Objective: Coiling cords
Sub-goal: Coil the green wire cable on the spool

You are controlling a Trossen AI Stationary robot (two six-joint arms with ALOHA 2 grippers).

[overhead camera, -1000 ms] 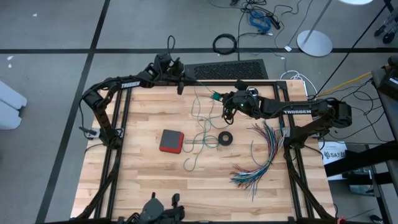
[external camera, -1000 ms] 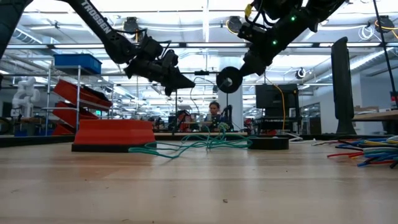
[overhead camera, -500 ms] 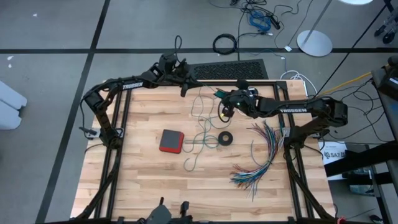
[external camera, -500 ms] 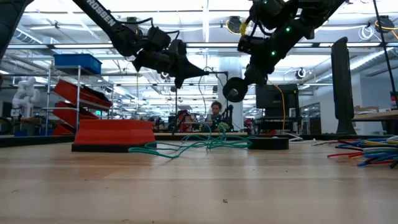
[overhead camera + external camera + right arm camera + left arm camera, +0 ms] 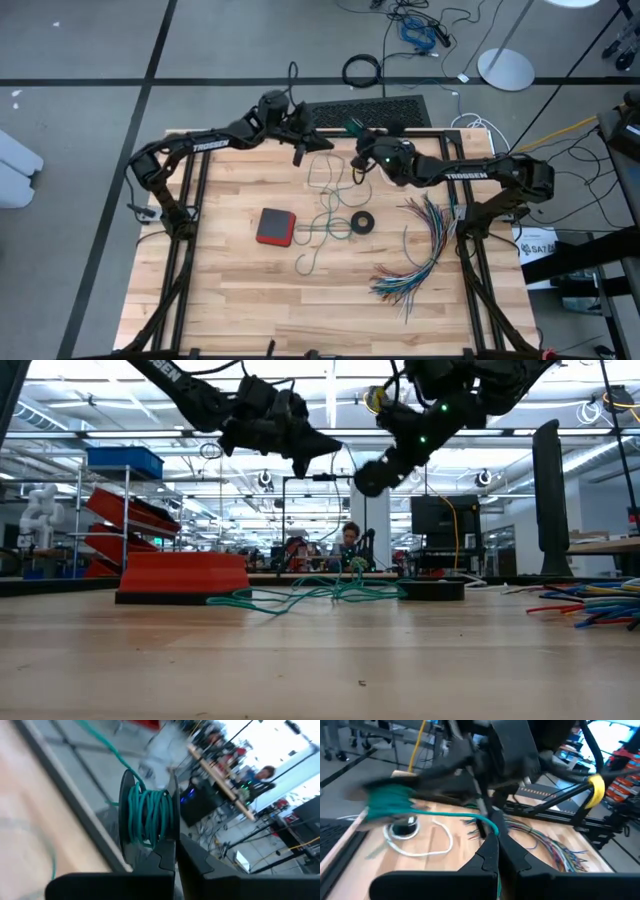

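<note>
The teal cord [image 5: 325, 225] lies in loose loops on the table and rises to both grippers, which hang above the far middle. Part of it is wound on a dark spool [image 5: 147, 815], on which my right gripper [image 5: 358, 150] is shut. My left gripper [image 5: 299, 148] is shut on the cord a short way from the spool [image 5: 372, 478]. The white cord [image 5: 427, 852] lies in a loop on the wood beside a small round black-and-white piece [image 5: 402, 827]. My left gripper pinches a single strand of the teal cord [image 5: 492, 826] at its fingertips, coming nearly level from the table's left. From the fingers the strand runs across to the spool. My right gripper grips the spool at one flange [image 5: 173, 827], nearly level from the table's right. The spool is lifted clear of the table, with several turns of cord between its flanges.
A red flat box [image 5: 275, 226] and a small black ring [image 5: 362, 222] lie mid-table by the cord's loops. A fanned bundle of multicoloured wires [image 5: 420, 250] covers the right side. The near half of the table [image 5: 250, 310] shows bare wood.
My left gripper has moved up and toward the table's right with the cord strand. My right gripper has turned at the wrist and shifted toward the far edge, swinging the spool down and then up. The loops on the table have hardly moved.
</note>
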